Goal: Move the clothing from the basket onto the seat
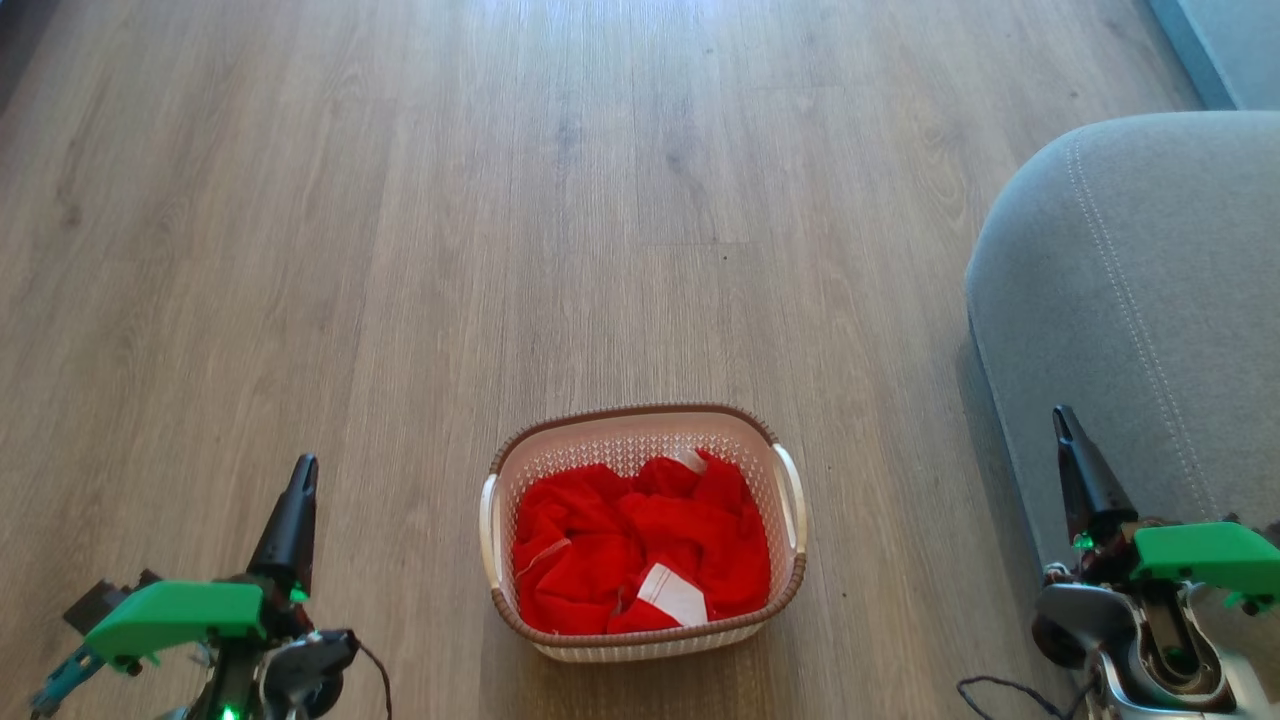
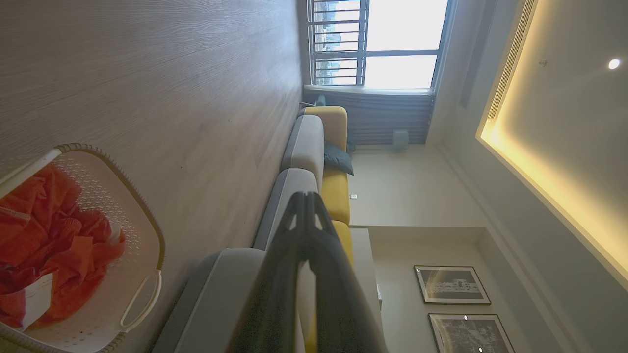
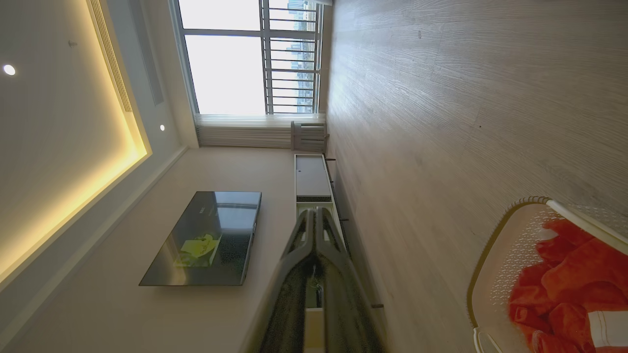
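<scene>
At lower centre, red clothing (image 1: 640, 545) fills the basket (image 1: 632, 410), left gripper (image 1: 304, 465) and right gripper (image 1: 1061, 415) pressed together at the lower corners; fingers snagging its perforations could drag the basket along.

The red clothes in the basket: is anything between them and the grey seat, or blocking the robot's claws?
Nothing visible. The clothing lies uncovered in the open-topped basket; wooden floor separates it from the seat on the robot's right. The left gripper and right gripper, both shut, flank the basket unobstructed.
</scene>
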